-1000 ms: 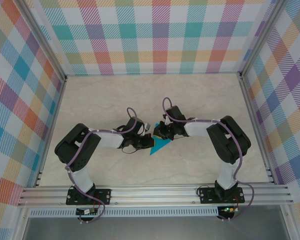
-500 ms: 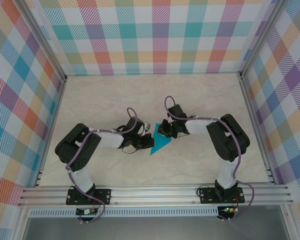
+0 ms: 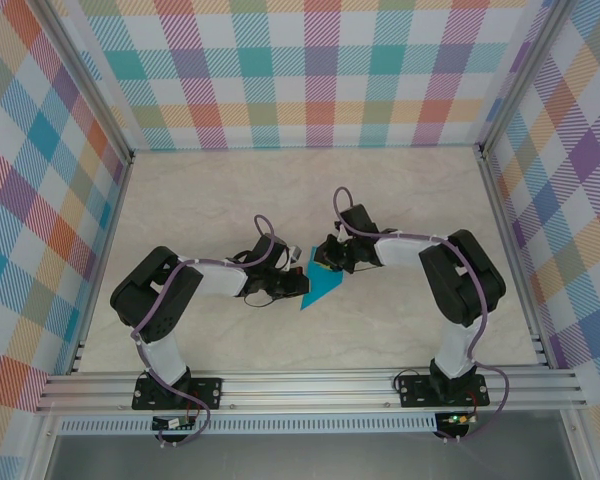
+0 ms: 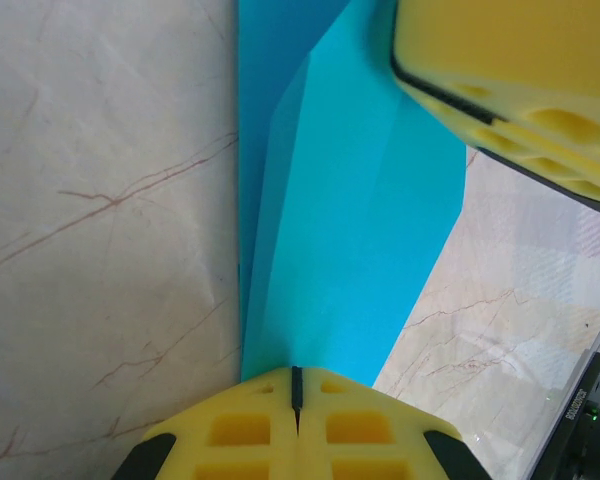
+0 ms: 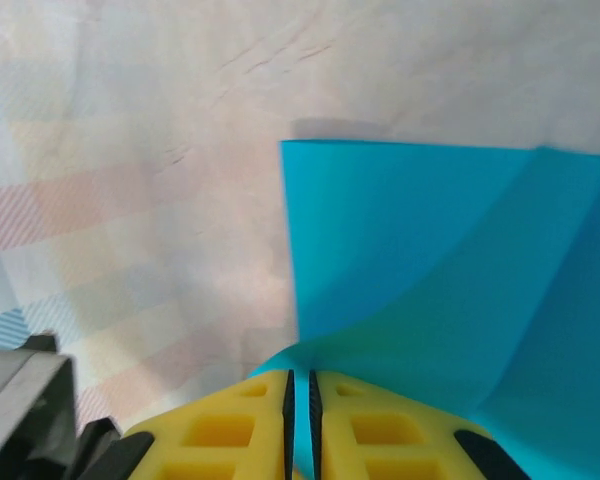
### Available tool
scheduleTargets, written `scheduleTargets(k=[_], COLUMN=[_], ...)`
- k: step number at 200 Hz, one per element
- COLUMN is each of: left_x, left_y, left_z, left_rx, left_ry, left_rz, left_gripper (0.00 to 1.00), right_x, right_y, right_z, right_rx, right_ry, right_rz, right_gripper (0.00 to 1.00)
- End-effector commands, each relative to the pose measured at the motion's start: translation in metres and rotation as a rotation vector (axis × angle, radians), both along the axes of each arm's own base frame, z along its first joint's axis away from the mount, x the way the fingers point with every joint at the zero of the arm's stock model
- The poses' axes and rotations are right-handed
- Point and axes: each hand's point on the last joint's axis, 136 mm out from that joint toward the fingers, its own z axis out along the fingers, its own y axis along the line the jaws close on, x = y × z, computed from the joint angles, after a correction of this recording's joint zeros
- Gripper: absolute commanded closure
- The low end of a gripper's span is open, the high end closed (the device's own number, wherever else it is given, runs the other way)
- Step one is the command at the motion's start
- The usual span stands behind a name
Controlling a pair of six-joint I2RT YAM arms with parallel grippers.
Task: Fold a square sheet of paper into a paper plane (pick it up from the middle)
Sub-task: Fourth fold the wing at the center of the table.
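Note:
The square sheet of paper [image 3: 318, 290] is bright cyan and folded into a pointed wedge that lies near the table's middle. In the left wrist view the sheet [image 4: 350, 220] shows a long crease and overlapping layers running away from my left gripper [image 4: 296, 378], which is shut on its near edge. My right gripper [image 5: 300, 385] is partly open around a curled-up edge of the sheet [image 5: 430, 260], which passes between its yellow fingers. From above, the left gripper [image 3: 302, 284] holds the paper's left side and the right gripper [image 3: 326, 268] is at its far corner. The right gripper's yellow fingers [image 4: 500, 70] overlap the paper's far end.
The marble-patterned table [image 3: 400, 200] lies open behind and to both sides of the arms. Checkered walls [image 3: 300, 70] enclose it, and an aluminium rail [image 3: 310, 385] runs along the near edge.
My right gripper has shifted slightly back and to the right with the paper's edge between its fingers. The left gripper and the sheet have stayed nearly still.

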Motion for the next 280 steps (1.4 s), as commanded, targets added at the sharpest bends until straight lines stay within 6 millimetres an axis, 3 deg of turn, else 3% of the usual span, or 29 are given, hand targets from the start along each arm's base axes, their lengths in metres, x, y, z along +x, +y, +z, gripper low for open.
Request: scheduleTargets(k=[1,85,153,203,280], left_x=[-0.035,-0.037,-0.044,-0.048,-0.05], left_y=[0.038,0.039,0.044,0.045,0.046], left_z=[-0.062,-0.065,-0.07,-0.073,-0.074], left_rx=[0.216,0.215,0.229,0.231,0.231], left_ry=[0.147,0.159,0.171,0.182,0.188], left_rz=[0.007,0.002,-0.003,-0.008,-0.013], left_gripper=[1.0,1.0,1.0,1.0,1.0], right_x=[0.0,0.016,0.029,0.033,0.051], right_y=[0.019,-0.022,-0.043,-0.062,-0.082], right_z=[0.021,-0.037,-0.034,-0.05,-0.046], right_rx=[0.052,-0.119,-0.12,-0.117,-0.116], right_ry=[-0.035,0.013,0.01,0.045,0.038], right_rz=[0.063,-0.056,-0.096,-0.15,-0.205], right_gripper=[0.85,0.86,0.86,0.86,0.85])
